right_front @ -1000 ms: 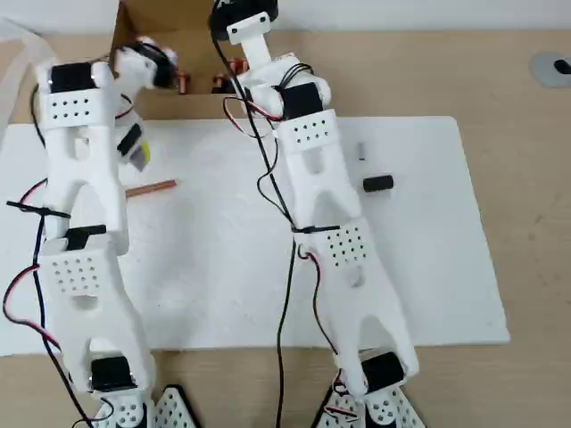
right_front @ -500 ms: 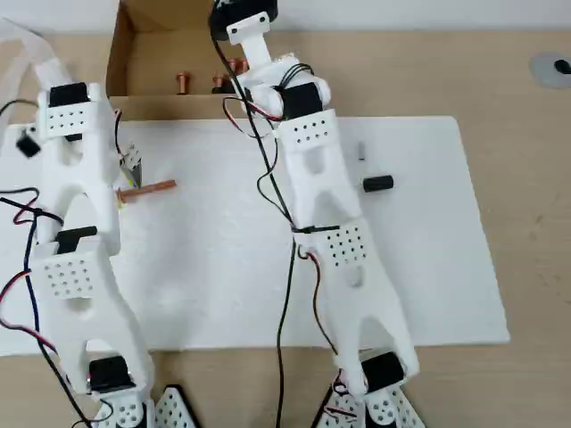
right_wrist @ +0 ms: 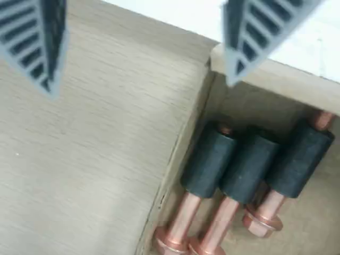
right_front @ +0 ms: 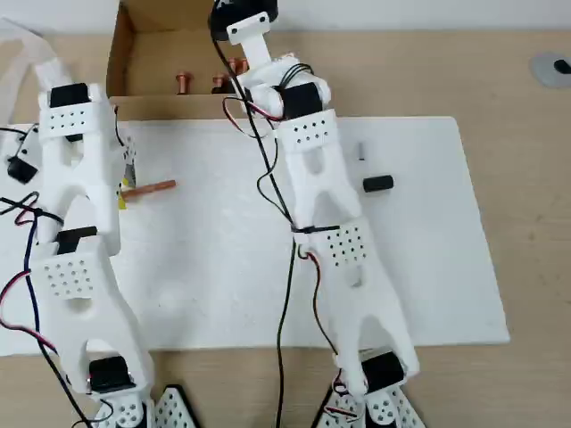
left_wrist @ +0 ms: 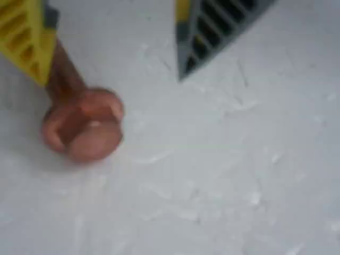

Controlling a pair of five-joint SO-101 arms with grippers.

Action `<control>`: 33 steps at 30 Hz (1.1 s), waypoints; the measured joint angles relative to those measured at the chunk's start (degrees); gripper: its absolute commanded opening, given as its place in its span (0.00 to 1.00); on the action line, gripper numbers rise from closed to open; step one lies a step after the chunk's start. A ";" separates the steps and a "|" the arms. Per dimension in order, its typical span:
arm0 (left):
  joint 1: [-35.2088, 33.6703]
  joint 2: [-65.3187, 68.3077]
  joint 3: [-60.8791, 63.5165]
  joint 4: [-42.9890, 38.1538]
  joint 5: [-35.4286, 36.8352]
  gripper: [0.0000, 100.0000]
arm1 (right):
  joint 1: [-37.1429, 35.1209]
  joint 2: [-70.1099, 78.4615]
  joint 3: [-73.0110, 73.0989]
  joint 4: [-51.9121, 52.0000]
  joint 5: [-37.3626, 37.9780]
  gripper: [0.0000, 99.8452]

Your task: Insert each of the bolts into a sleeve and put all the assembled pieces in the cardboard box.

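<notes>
A bare copper bolt (right_front: 152,188) lies on the white foam mat (right_front: 223,267) at its left side. My left gripper (right_front: 126,183) hangs open right at its head end. In the left wrist view the bolt head (left_wrist: 85,125) sits beside the yellow finger (left_wrist: 24,37), off the gap's middle. A black sleeve (right_front: 378,184) lies on the mat's right part. My right gripper (right_wrist: 143,48) stands open over the right wall of the cardboard box (right_front: 143,53). Below it lie three assembled pieces (right_wrist: 247,167), side by side in the box.
A small grey pin (right_front: 362,152) lies on the mat just behind the sleeve. The right arm (right_front: 312,178) stretches diagonally across the mat's middle up to the box. Bare wooden table (right_front: 500,80) surrounds the mat. A grey disc (right_front: 551,68) sits at the far right edge.
My left arm has pulled back from the box and come down over the bare bolt on the mat. The right arm has stayed still.
</notes>
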 measured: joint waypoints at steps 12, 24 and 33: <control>0.00 0.00 0.00 0.00 10.29 0.17 | 0.00 0.00 0.00 0.00 0.00 0.24; 0.35 9.76 -4.57 -1.23 10.46 0.17 | 0.00 0.00 0.00 0.00 0.00 0.24; 0.44 13.19 -8.35 -1.23 10.11 0.01 | 0.00 0.00 0.00 1.05 0.00 0.24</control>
